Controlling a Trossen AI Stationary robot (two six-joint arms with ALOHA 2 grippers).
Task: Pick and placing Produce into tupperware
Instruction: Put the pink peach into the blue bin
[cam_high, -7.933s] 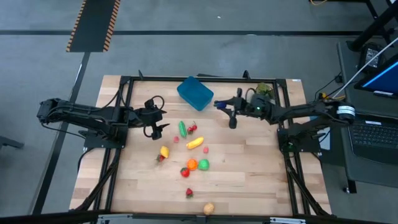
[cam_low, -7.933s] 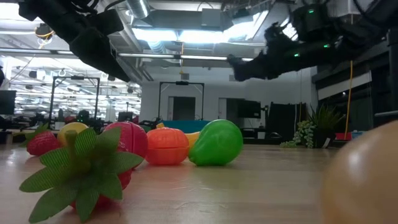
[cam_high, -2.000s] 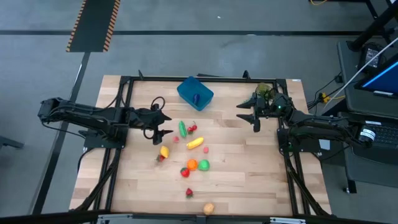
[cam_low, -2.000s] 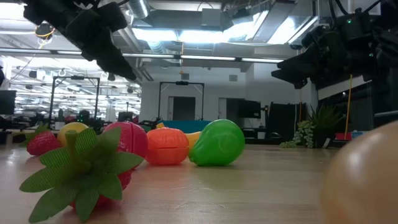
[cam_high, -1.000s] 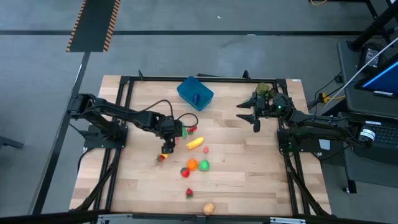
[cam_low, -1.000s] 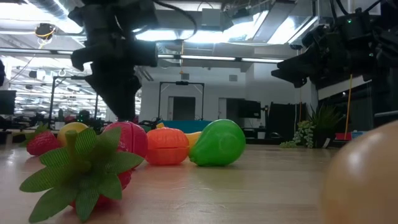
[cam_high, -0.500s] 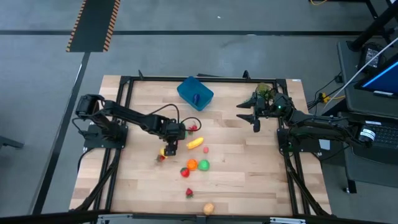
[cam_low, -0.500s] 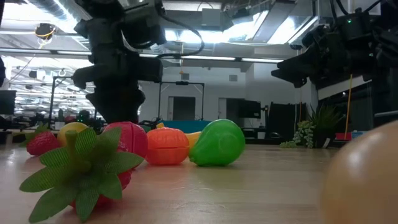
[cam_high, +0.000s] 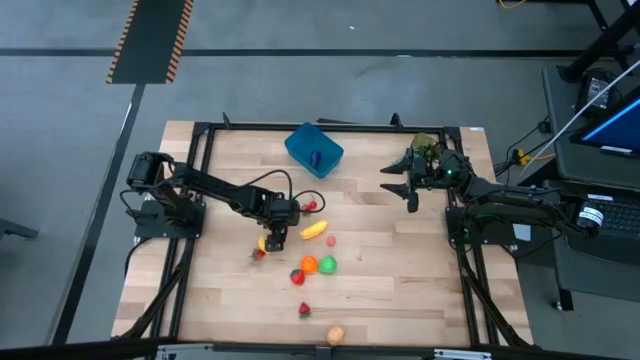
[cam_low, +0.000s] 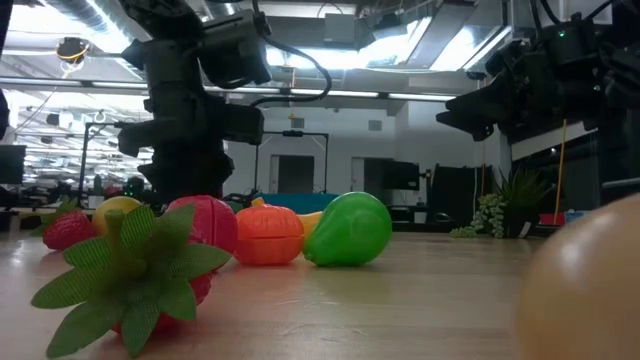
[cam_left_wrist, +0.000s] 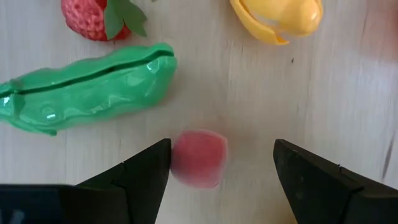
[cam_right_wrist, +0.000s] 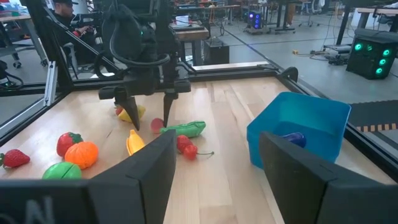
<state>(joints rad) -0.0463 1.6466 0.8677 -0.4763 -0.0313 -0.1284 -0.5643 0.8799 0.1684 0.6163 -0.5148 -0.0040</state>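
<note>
- The wooden surface (cam_high: 400, 270) carries everything; the blue tub (cam_high: 313, 150) sits near its far edge and serves as the landmark here.
- The blue tub is open-topped and holds one small dark purple piece (cam_right_wrist: 295, 139); the rest of the produce lies loose on the surface, in front of the tub toward the near edge.
- The left pincer (cam_high: 278, 232) hangs low over the produce, in front of the tub and a little to its left, fingers spread and pointing down with nothing gripped between them yet.
- The right pincer (cam_high: 398, 180) waits to the right of the tub, well apart from the produce, fingers spread and empty.
- The green pea pod (cam_left_wrist: 87, 87) lies just beside the left pincer, on the tub's side of the cluster, with a strawberry (cam_left_wrist: 93, 17) and a yellow piece (cam_left_wrist: 277, 18) near it.
- The small pink-red ball (cam_left_wrist: 199, 157) sits on the surface between the left pincer's spread fingers (cam_left_wrist: 143, 171), untouched.
- This ball looks like light, hard, smooth plastic, so it likely rolls or squirts out if nudged off-centre.
- The best hold seems to be across its widest middle, fingers lowered evenly on both sides before pressing in.
</note>
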